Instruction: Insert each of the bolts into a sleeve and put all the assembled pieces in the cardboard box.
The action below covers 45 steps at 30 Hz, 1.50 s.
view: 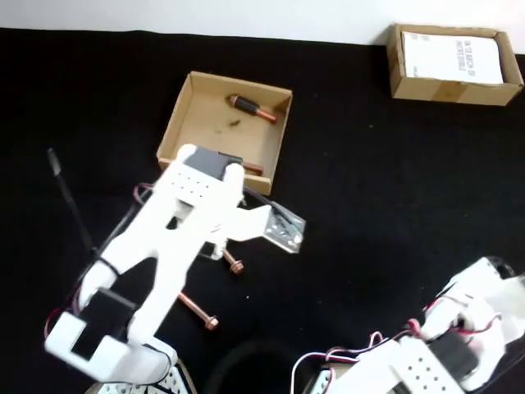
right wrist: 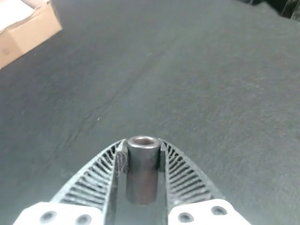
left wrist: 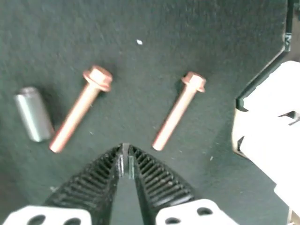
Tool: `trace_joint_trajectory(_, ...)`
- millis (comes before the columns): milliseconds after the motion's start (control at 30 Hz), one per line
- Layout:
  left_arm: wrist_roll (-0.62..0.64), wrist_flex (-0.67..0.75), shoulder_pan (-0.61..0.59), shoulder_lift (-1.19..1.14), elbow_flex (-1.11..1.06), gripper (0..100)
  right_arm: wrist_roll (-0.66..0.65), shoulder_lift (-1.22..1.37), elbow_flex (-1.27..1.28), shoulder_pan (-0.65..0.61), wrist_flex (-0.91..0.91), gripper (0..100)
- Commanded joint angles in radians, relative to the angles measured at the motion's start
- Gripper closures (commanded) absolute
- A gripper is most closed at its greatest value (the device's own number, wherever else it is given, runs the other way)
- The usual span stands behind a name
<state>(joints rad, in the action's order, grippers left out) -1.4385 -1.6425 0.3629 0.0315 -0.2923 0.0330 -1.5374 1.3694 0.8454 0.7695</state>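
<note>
The right gripper (right wrist: 142,146) is clamping a sleeve (right wrist: 142,178) upright while the left gripper (left wrist: 124,161), pinched shut and empty, is hovering above bolts (view: 197,309) lying at six o'clock from the cardboard box (view: 205,123), risking nudging them rolling if lowered shut.

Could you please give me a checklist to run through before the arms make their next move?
1. The right gripper clamps the held sleeve, bore unblocked: ok.
2. The left gripper holds a bolt: not ok, shut on nothing.
3. The first bolt and second bolt lie free, apart: ok.
4. The loose sleeve lies beside the first bolt: ok.
5. The cardboard box is open, two assembled pieces inside: ok.
</note>
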Motion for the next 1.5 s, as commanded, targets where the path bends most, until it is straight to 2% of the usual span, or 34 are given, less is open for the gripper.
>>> trace_joint_trajectory(0, -0.115, -0.018, 0.059, -0.036, 0.065, 99, -0.012, -0.176, 0.130, 0.033, -0.081, 99.1)
trace_joint_trajectory(100, -0.114, -0.018, 0.108, -0.111, 0.097, 99, -0.014, -0.302, 0.220, 0.050, -0.085, 99.1)
trace_joint_trajectory(233, -0.117, -0.044, 0.127, -0.240, 0.189, 98, -0.058, -0.283, 0.252, 0.056, -0.087, 99.1)
trace_joint_trajectory(433, -0.110, -0.098, 0.114, -0.414, 0.384, 83, -0.064, -0.283, 0.252, 0.051, -0.108, 99.1)
trace_joint_trajectory(667, -0.120, -0.104, 0.041, -0.452, 0.460, 84, -0.083, -0.283, 0.251, 0.027, -0.151, 99.1)
trace_joint_trajectory(733, -0.170, -0.104, 0.028, -0.452, 0.456, 84, -0.095, -0.283, 0.251, 0.024, -0.151, 99.1)
trace_joint_trajectory(833, -0.209, -0.104, 0.028, -0.452, 0.444, 84, -0.097, -0.283, 0.249, 0.024, -0.151, 99.1)
trace_joint_trajectory(1167, -0.210, -0.097, 0.036, -0.476, 0.444, 84, -0.098, -0.283, 0.248, -0.031, -0.151, 99.1)
trace_joint_trajectory(1467, -0.204, -0.103, 0.038, -0.651, 0.610, 84, -0.098, -0.283, 0.246, -0.041, -0.151, 99.1)
